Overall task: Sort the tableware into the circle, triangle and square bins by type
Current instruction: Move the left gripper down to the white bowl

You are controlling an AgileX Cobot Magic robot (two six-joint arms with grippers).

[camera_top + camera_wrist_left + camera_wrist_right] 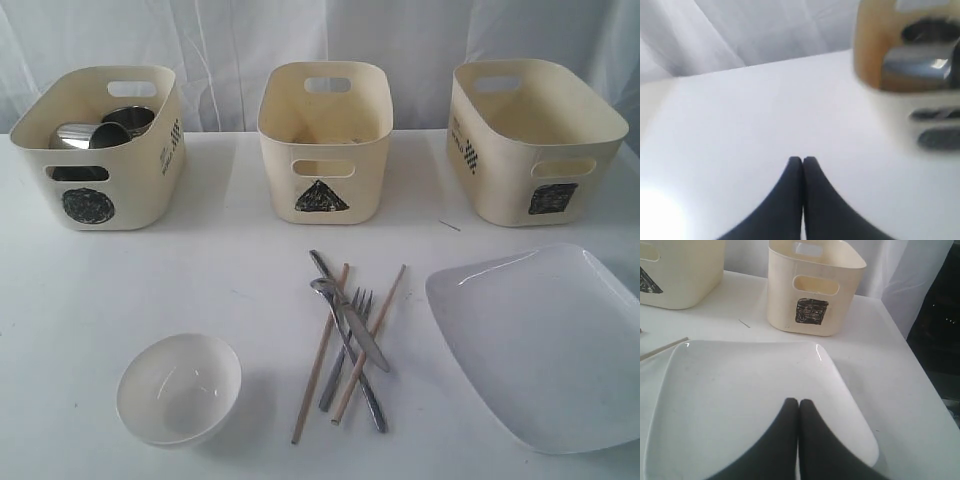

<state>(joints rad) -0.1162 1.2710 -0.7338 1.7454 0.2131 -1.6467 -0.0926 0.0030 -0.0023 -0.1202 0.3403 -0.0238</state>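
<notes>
Two steel mugs point(92, 135) lie inside the circle bin point(100, 205) at the back left. The triangle bin point(322, 160) stands mid-back and the square bin point(530, 150) back right. A white bowl point(178, 388) sits front left. The knife point(366, 346), spoon point(323, 288), fork point(358, 300) and two chopsticks point(319, 355) lie crossed in a pile at the centre. The white plate point(545, 340) is front right. My right gripper point(798, 401) hangs shut and empty above the plate point(740, 400). My left gripper point(802, 159) is shut and empty over bare table beside the circle bin point(880, 55). No steel bowl shows.
Neither arm appears in the exterior view. The table's right edge point(912, 365) runs close to the plate and the square bin point(812, 287), with dark space beyond it. A white curtain point(320, 40) hangs behind the bins.
</notes>
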